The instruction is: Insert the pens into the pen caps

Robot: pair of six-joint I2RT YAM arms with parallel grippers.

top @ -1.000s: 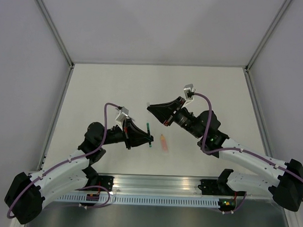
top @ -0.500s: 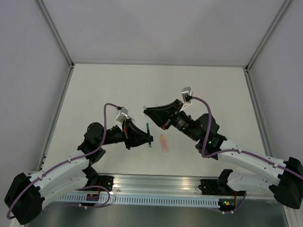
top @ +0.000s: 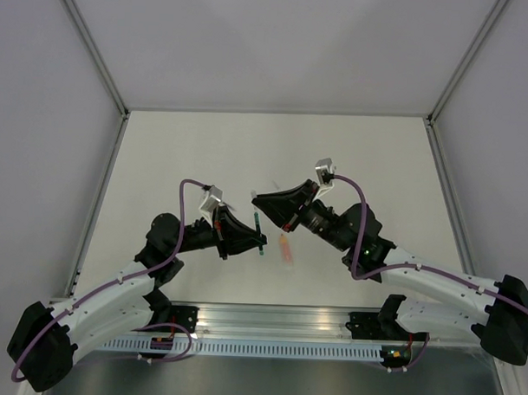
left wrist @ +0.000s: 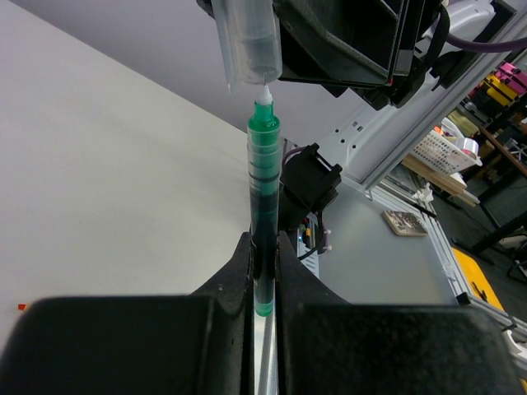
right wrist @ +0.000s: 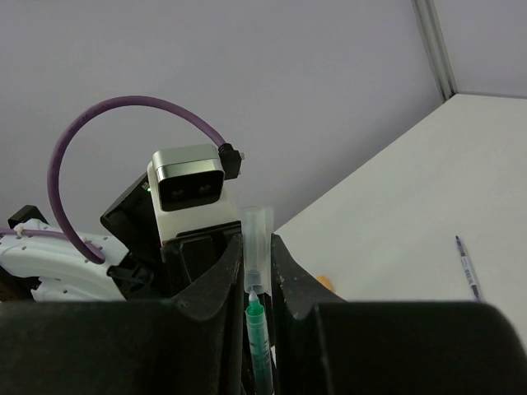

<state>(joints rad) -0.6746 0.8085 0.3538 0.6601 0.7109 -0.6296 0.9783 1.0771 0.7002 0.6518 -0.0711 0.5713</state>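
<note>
Capping step: green pen pinched tight between left fingers, nib right at the mouth of the pen cap clamped by right fingers. Next: push straight in, keeping axes aligned.

A matte white bench top is enclosed by plain grey wall panels. Silver aluminium posts rise from its far corners. A silver aluminium rail runs along the near edge, with a slotted grey cable duct just beside it. Past that edge stand a white mesh basket and a blurred yellow block. A thin pale stick with a dark tip lies on the bench, too small to identify.
</note>
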